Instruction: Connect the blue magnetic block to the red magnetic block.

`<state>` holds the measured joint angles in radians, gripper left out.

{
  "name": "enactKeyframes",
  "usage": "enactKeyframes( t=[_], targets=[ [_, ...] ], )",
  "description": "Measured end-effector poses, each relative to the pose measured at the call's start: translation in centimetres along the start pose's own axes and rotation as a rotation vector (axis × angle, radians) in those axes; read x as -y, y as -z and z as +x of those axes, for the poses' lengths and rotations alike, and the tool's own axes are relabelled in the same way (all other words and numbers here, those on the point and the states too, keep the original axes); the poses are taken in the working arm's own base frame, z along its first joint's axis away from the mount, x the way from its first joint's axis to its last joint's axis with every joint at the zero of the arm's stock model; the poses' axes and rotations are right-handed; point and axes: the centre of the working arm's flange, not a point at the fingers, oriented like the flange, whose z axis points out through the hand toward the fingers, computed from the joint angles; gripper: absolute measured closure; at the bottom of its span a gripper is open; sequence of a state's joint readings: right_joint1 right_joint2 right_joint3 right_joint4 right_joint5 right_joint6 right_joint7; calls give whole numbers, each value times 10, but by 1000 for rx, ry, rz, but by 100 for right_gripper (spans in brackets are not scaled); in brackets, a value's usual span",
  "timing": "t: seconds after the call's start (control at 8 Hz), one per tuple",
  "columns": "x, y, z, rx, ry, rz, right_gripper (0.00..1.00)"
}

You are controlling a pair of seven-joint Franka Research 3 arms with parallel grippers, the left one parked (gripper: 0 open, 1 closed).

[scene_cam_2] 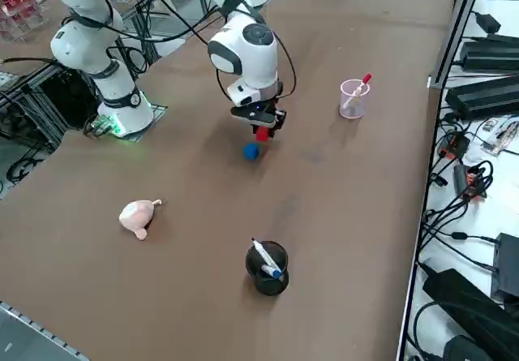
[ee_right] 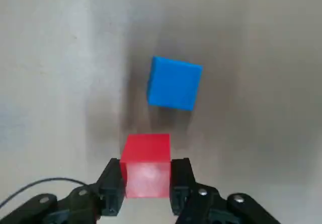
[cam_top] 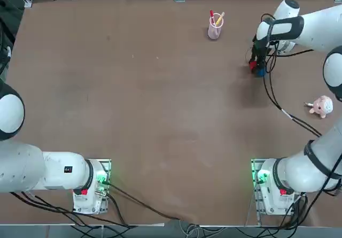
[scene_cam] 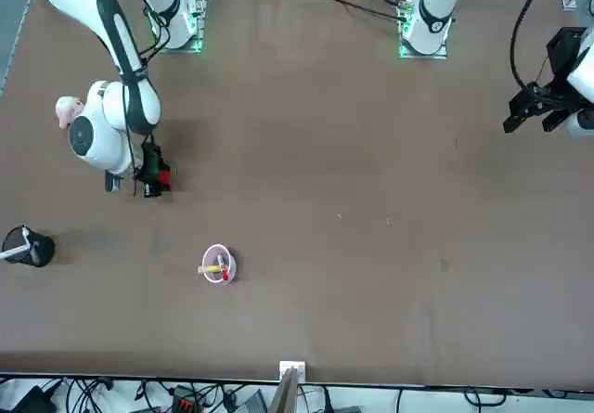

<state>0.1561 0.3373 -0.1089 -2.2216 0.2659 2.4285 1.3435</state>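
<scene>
- The right gripper (ee_right: 146, 183) has its jaws clamped on the red magnetic block (ee_right: 146, 163).
- The blue magnetic block (ee_right: 173, 83) lies near on the counter (cam_top: 160, 115) (a gap remains).
- Next: bring red against blue, judged.

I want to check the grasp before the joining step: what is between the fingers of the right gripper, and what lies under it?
The right gripper is shut on the red magnetic block. The blue magnetic block lies apart on the table, just beyond the red one. The red block's underside is hidden.

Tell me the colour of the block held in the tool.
Red; the right wrist view shows it best.
</scene>
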Motion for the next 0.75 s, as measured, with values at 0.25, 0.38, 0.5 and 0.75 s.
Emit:
enactKeyframes(
  t=[0.25,0.38,0.5,0.75],
  targets=[
    [-1,-3,12,21,-46,-1,53],
    [-2,-5,17,22,-57,0,53],
    [-2,-8,20,18,-63,9,53],
    [-4,-17,23,9,-71,20,53]
  ],
)
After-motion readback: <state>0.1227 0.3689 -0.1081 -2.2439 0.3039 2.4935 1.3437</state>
